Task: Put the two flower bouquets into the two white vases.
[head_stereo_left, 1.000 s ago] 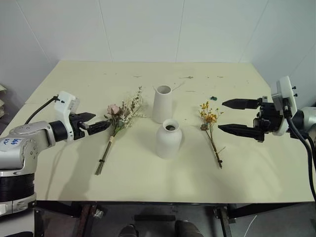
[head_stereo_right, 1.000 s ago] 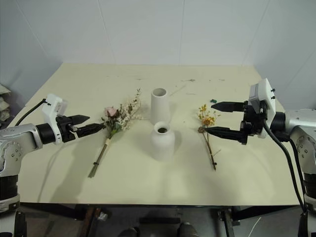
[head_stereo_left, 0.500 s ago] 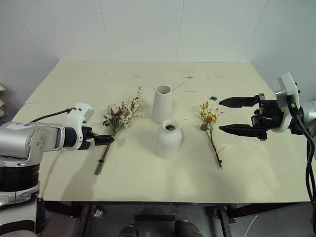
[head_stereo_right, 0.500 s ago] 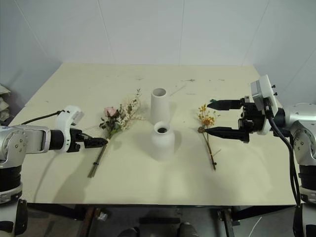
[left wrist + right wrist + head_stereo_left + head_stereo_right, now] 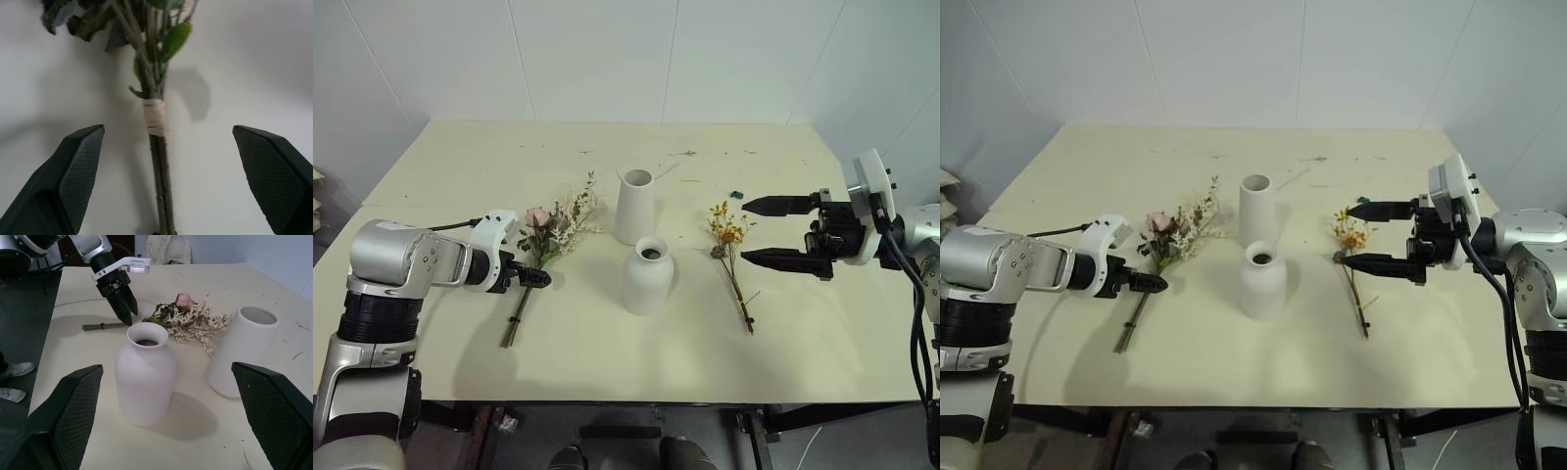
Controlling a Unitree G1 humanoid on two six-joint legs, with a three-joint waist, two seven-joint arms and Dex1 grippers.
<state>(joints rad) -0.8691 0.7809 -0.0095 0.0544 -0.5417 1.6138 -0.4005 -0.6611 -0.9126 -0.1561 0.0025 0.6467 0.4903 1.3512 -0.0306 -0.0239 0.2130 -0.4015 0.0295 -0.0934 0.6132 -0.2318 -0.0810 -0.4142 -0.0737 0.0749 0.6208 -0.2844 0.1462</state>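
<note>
Cream tabletop (image 5: 607, 362), white walls behind. Rose bouquet (image 5: 548, 235) lies flat, left of tall tapered vase (image 5: 634, 206); rounded vase (image 5: 647, 275) stands just in front of it. Yellow sprig (image 5: 730, 245) lies to their right. Left claw (image 5: 536, 278), fingers apart, straddles the rose stems. Right claw (image 5: 759, 232), fingers apart, hovers level beside the sprig.

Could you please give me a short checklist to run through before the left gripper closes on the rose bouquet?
1. Left gripper open: ok.
2. Rose bouquet stems lie between its fingers, at the tape wrap: ok.
3. Fingers low enough to catch the stems: cannot tell.
4. Tall vase and short vase upright, mouths free: ok.
5. Right gripper open and apart from the yellow sprig: ok.
</note>
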